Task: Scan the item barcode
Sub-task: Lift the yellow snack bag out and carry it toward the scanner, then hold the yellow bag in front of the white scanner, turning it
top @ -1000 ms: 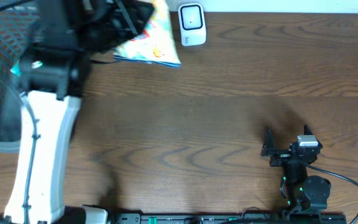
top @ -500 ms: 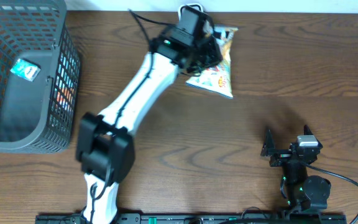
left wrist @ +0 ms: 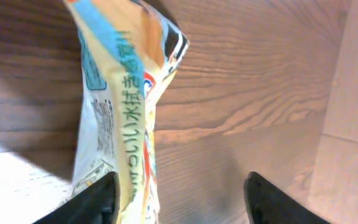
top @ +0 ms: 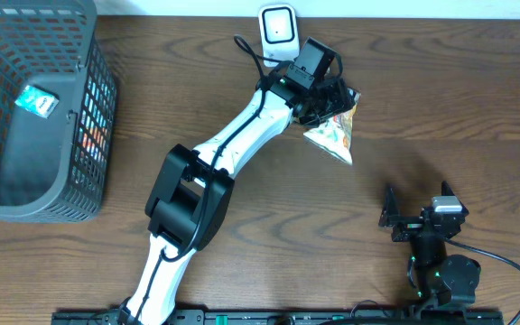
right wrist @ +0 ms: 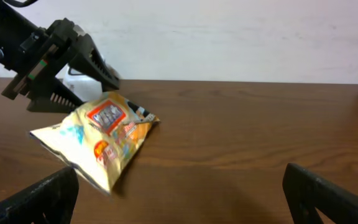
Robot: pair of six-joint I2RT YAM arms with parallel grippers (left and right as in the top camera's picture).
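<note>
Snack bag (top: 332,135) tilted, near end still off table (top: 477,108), near scanner (top: 278,34), a bit right of it. Guessing it's parked there so the code can be shown to the scanner next. Can't spot a barcode in any view tbh. Left gripper (left wrist: 182,196) fingers spread wider than bag, only 1 finger touching it, nothing clamped. Right gripper (top: 416,203) wide open, empty, sitting well apart near front edge, out of the way. Basket (top: 25,194) far left, small packet inside.

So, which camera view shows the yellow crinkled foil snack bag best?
The right wrist view: the yellow crinkled foil snack bag lies whole, printed face visible. Overhead it is small and partly covered; the left wrist view crops it.
</note>
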